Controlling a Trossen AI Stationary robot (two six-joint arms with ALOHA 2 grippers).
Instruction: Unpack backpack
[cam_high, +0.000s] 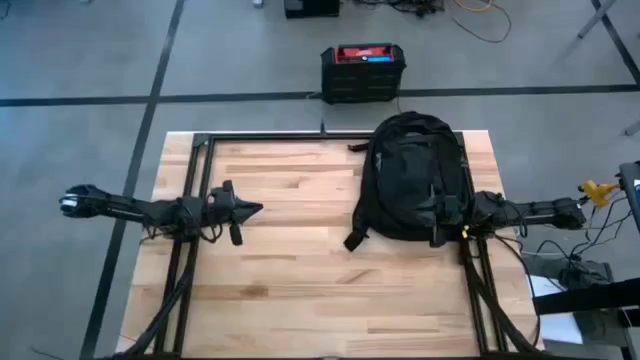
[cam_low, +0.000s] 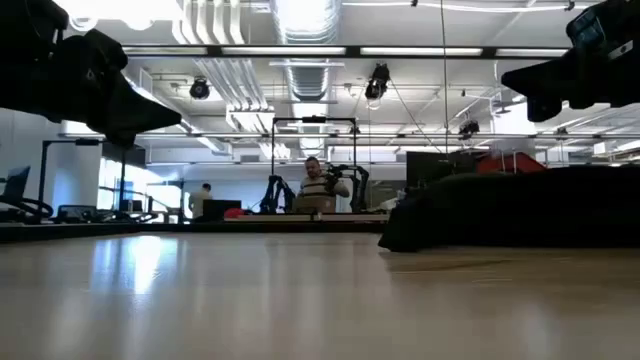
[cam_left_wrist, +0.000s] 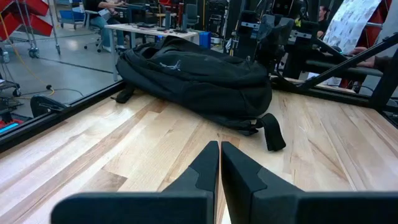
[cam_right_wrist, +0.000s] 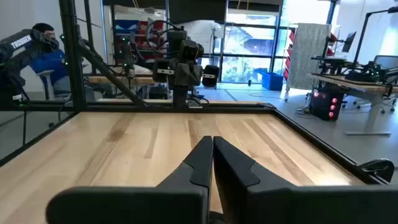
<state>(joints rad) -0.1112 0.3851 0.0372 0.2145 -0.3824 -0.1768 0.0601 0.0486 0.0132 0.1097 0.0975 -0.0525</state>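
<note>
Rightward, the backpack (cam_high: 412, 178) lies near the table (cam_high: 290, 290) edge; centre bare.

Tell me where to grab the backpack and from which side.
Likely the loose strap end trailing off the backpack at its near-left corner. It lies clear of the bulky body, so fingers can close around it. Come from the left with the left gripper, now shut; the right gripper, also shut, hovers above the pack's right part.

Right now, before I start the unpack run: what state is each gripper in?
Left gripper: shut, holding nothing, short of the backpack.
Right gripper: shut, holding nothing, above the backpack's right part.
</note>
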